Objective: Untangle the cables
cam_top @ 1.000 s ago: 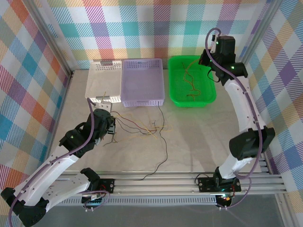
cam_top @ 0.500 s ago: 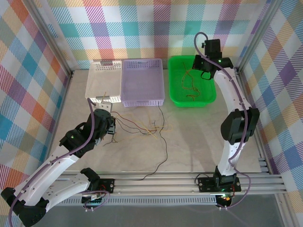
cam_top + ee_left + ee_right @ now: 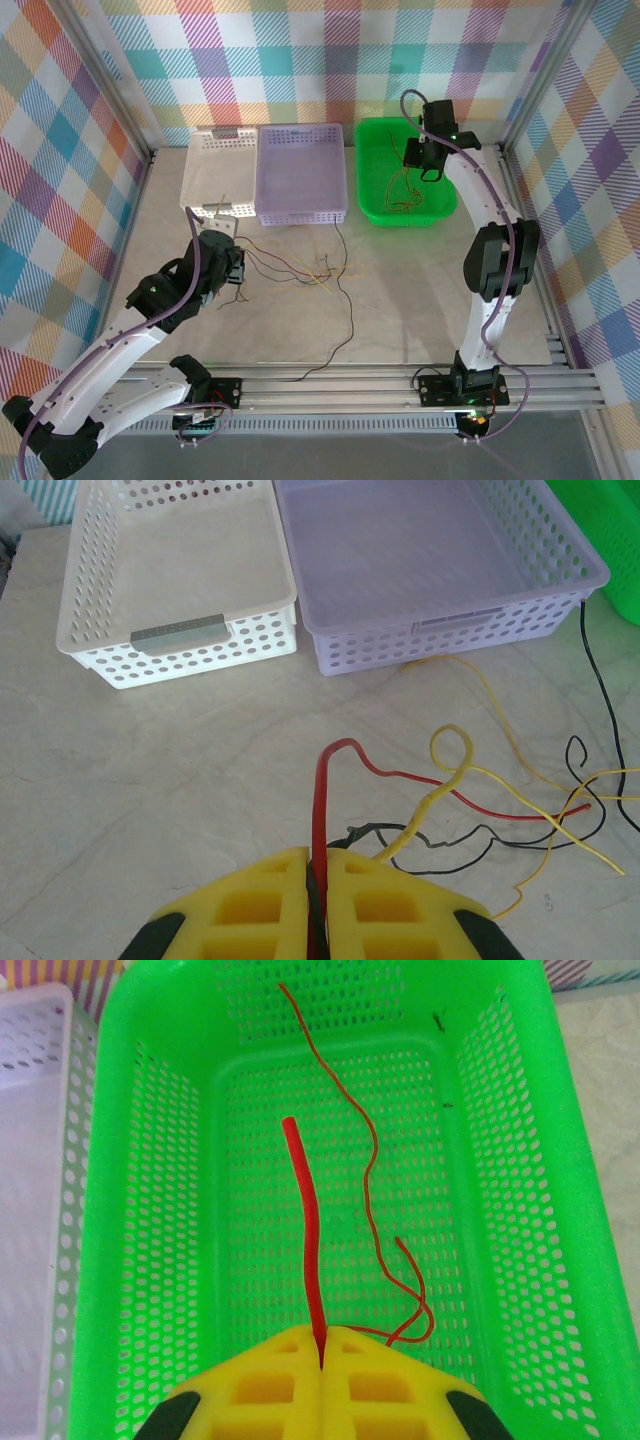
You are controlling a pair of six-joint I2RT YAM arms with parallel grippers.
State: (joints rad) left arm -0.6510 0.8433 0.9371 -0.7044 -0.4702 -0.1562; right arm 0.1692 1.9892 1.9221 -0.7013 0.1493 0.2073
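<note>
Left end effector (image 3: 318,865) pinches a red cable (image 3: 319,800), plain close-up, unclear from above. The other cables (image 3: 300,268) sprawl on the table (image 3: 420,290) at its 3 o'clock. Right end effector (image 3: 322,1345) pinches a second red cable (image 3: 305,1220) over the green basket (image 3: 150,1210).

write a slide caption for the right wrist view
Right end effector shut on a thin red wire above the perforated green plastic basket.

- We see a pale marbled table (image 3: 400,300).
- Pastel plaid walls (image 3: 300,60) stand behind the table and at both its sides.
- Aluminium rails (image 3: 330,378) line its near edge.
</note>
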